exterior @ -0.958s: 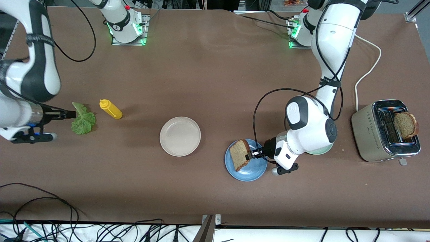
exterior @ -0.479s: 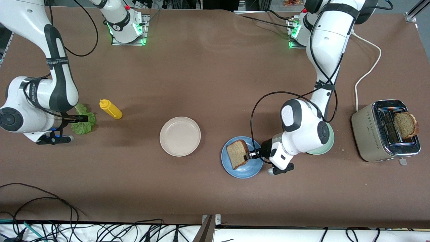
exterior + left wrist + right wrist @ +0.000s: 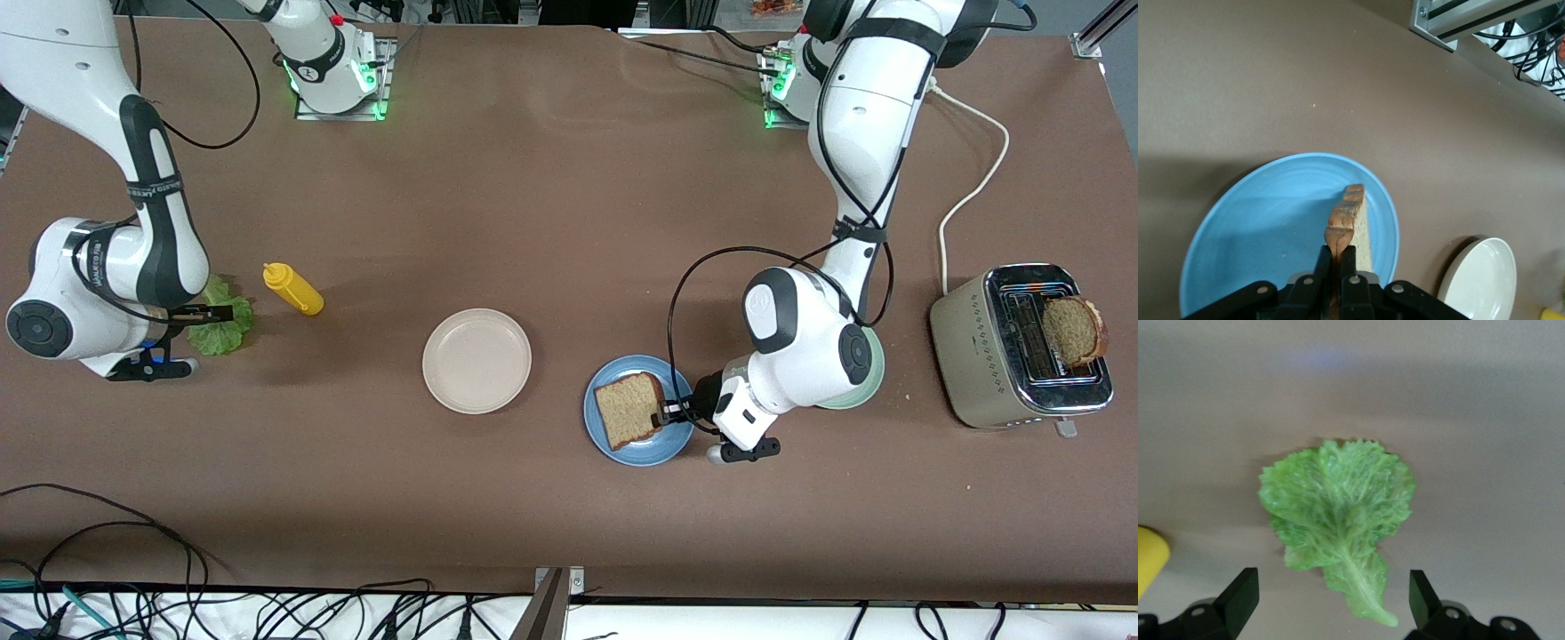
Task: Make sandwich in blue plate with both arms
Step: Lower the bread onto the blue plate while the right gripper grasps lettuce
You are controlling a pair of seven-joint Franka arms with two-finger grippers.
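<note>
My left gripper [image 3: 665, 412] is shut on the crust edge of a brown bread slice [image 3: 628, 408] and holds it over the blue plate [image 3: 605, 440]. In the left wrist view the slice [image 3: 1353, 223] stands edge-on between the fingers above the blue plate [image 3: 1265, 227]. My right gripper [image 3: 213, 312] is open over the frilly green lettuce leaf [image 3: 224, 331], which lies flat on the table. In the right wrist view the leaf [image 3: 1338, 513] lies between the spread fingertips [image 3: 1241, 590]. A second bread slice [image 3: 1074, 331] sticks out of the toaster [image 3: 978, 342].
A yellow squeeze bottle [image 3: 293, 289] lies beside the lettuce, toward the table's middle. A beige-pink plate [image 3: 476, 360] sits at mid-table. A pale green plate [image 3: 867, 382] is mostly hidden under the left arm. The toaster's white cord [image 3: 973, 182] runs toward the left arm's base.
The left gripper has lowered the bread slice over the blue plate and tilted it flatter. The right arm has swung in, and its gripper now hangs over the lettuce leaf.
</note>
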